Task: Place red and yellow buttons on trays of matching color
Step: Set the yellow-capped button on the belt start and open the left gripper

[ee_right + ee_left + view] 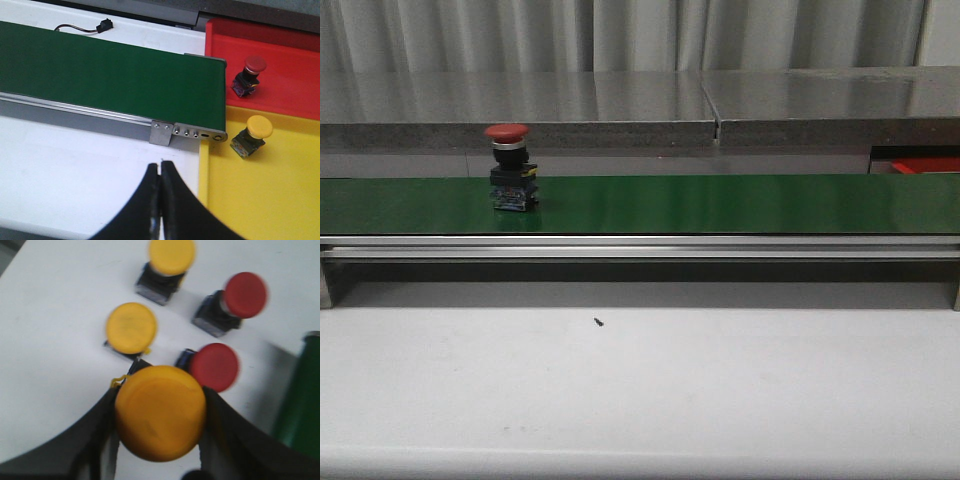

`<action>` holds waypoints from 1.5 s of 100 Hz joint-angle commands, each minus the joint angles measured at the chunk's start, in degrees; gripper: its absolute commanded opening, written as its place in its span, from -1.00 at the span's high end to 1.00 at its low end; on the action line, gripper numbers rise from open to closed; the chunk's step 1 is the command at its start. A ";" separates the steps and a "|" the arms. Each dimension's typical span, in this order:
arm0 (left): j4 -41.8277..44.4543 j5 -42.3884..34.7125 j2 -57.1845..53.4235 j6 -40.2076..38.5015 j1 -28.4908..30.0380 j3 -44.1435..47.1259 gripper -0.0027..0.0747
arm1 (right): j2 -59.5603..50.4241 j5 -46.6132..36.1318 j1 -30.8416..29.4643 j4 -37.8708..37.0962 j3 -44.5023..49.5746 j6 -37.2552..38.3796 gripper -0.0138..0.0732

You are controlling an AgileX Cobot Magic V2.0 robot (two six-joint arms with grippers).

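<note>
A red button (510, 165) stands upright on the green conveyor belt (720, 203) at its left part. My left gripper (159, 412) is shut on a yellow button (160, 412) and holds it above the white table. Below it stand two more yellow buttons (131, 328) (171, 255) and two red buttons (214, 366) (244, 294). My right gripper (160, 170) is shut and empty over the white table, next to the yellow tray (270, 200). That tray holds a yellow button (252, 134). The red tray (290, 55) holds a red button (248, 73).
The belt's end (200, 100) reaches the two trays. The belt's metal rail (640, 247) runs across the front view. A small black speck (598, 322) lies on the table. A black cable (85, 28) lies behind the belt. A grey stone counter (620, 100) stands behind.
</note>
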 commanded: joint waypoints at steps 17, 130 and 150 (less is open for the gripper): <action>-3.20 0.22 -8.35 0.34 -9.34 -1.70 0.80 | -0.02 -3.33 0.22 0.60 -1.32 -0.49 0.84; -4.30 -0.88 -5.04 0.34 -15.87 3.40 -0.76 | -0.02 -3.33 0.22 0.60 -1.32 -0.49 0.84; -9.34 -2.27 -9.01 4.97 -16.42 3.40 -0.85 | -0.02 -3.33 0.22 0.60 -1.32 -0.49 0.84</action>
